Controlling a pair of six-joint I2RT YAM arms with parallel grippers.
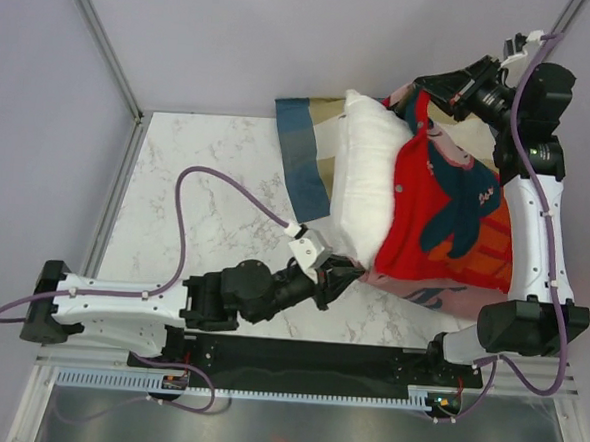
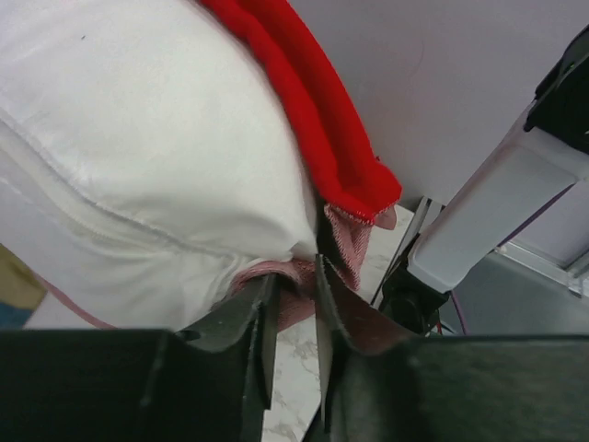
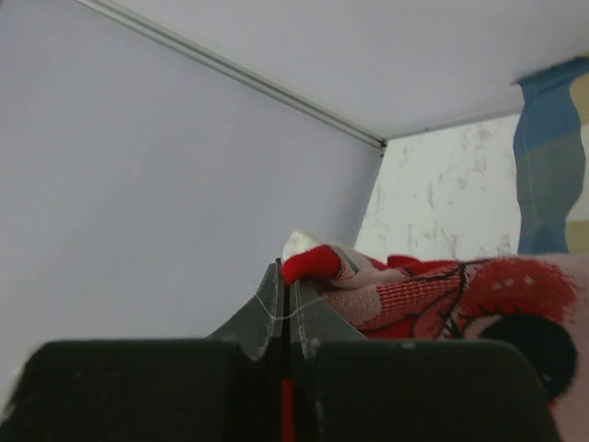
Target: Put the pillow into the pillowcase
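The plump white pillow (image 1: 368,175) lies partly inside the red printed pillowcase (image 1: 446,205), its left half sticking out. My left gripper (image 1: 340,272) is at the pillowcase's near corner. In the left wrist view its jaws (image 2: 294,276) stand slightly open, with the dull pink inside of the pillowcase (image 2: 293,299) lying loose between the tips, under the pillow (image 2: 156,138) and the red hem (image 2: 322,120). My right gripper (image 1: 423,92) is raised at the far right. It is shut (image 3: 286,267) on the pillowcase's far corner (image 3: 414,295), and red cloth shows between the jaws.
A blue, tan and cream checked cloth (image 1: 305,146) lies under the white pillow, at the back of the marble table (image 1: 208,176). Its blue edge (image 3: 548,157) shows in the right wrist view. Grey walls stand close behind and to the right.
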